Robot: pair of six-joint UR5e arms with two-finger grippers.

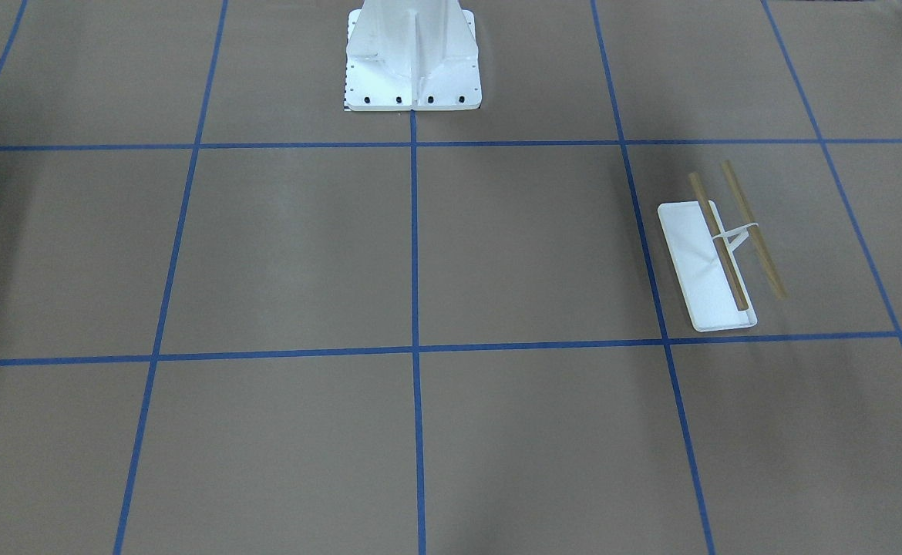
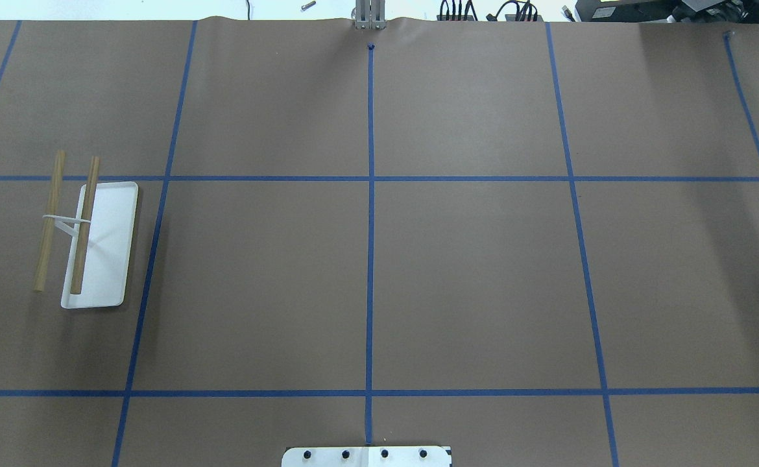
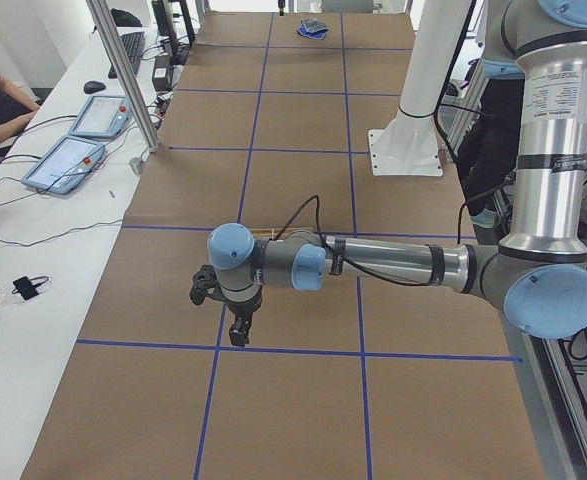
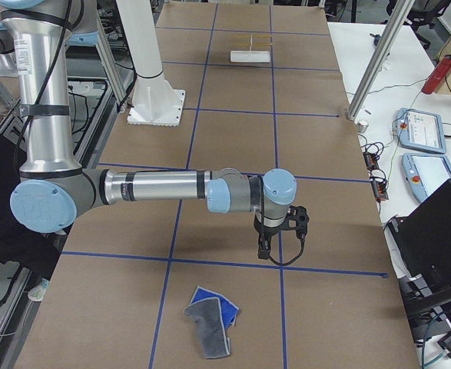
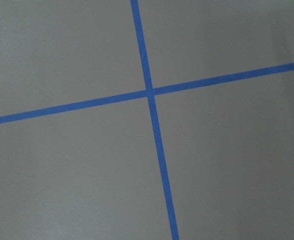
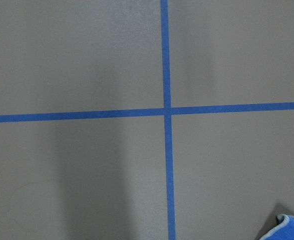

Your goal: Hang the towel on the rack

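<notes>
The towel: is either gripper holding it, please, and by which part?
Nothing is held: the towel lies on the table, apart from the right gripper, far from the left gripper.

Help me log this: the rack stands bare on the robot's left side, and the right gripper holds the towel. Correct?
No: the towel lies folded on the table, apart from the right gripper, as the exterior right view shows. The rack does stand bare on the robot's left side.
</notes>
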